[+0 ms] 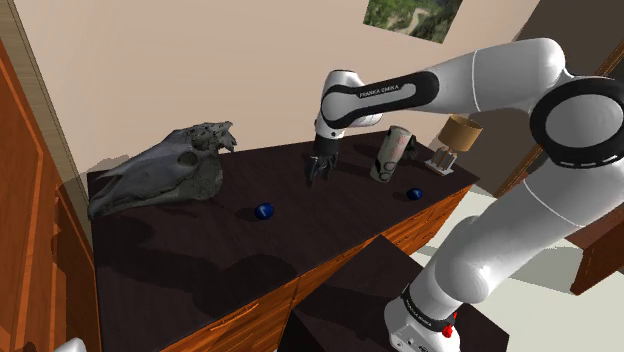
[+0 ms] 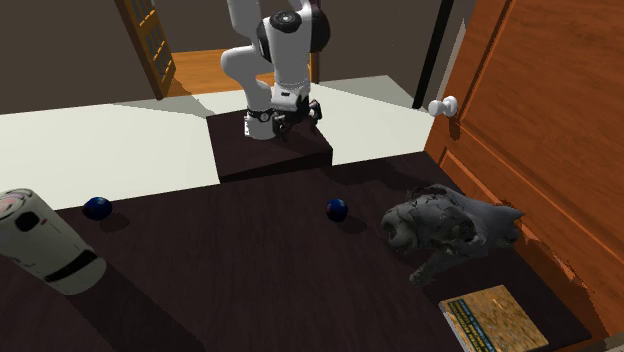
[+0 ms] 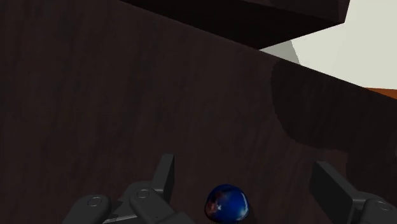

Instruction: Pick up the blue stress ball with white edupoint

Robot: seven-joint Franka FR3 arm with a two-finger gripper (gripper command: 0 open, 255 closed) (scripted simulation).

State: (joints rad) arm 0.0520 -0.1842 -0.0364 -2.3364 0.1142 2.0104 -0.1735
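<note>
where the gripper (image 1: 318, 178) hangs: above the dark desk (image 1: 190, 270), clear of its top, and between the skull and the cylinder in the shoulder view.
fingers (image 3: 164, 177): apart and touching nothing, with a wide gap at the gripper (image 3: 245, 167) in the wrist view.
blue ball (image 1: 264, 211): on the desk top near its middle, on its own. in the shoulder view it lies lower and to the left of the gripper, apart from it.
blue ball, wrist view (image 3: 226, 203): shows in the gap between the fingers, nearer one of them, down on the desk (image 3: 127, 95). it is glossy dark blue with a small pale and reddish mark.
blue ball, second exterior view (image 2: 337, 209): on the desk (image 2: 250, 290), just left of the skull (image 2: 445, 230) and in front of the stand (image 2: 270, 155).
second blue ball (image 1: 415, 193): near the desk's edge below the cylinder. in the second exterior view it lies far to the left (image 2: 97, 207).
skull (image 1: 160, 175): grey animal skull, lying on the desk towards the shoulder view's left.
cylinder (image 1: 392, 153): white and black, tilted, near the wall. it looms large at the second exterior view's left edge (image 2: 45, 245).
lamp (image 1: 455, 140): small, with a tan shade, at the desk's far corner beside the cylinder.
book (image 2: 495, 318): flat on the desk, below the skull in the second exterior view.
arm (image 1: 500, 200): white, rising from the dark stand (image 1: 345, 300) and reaching up and left.
</note>
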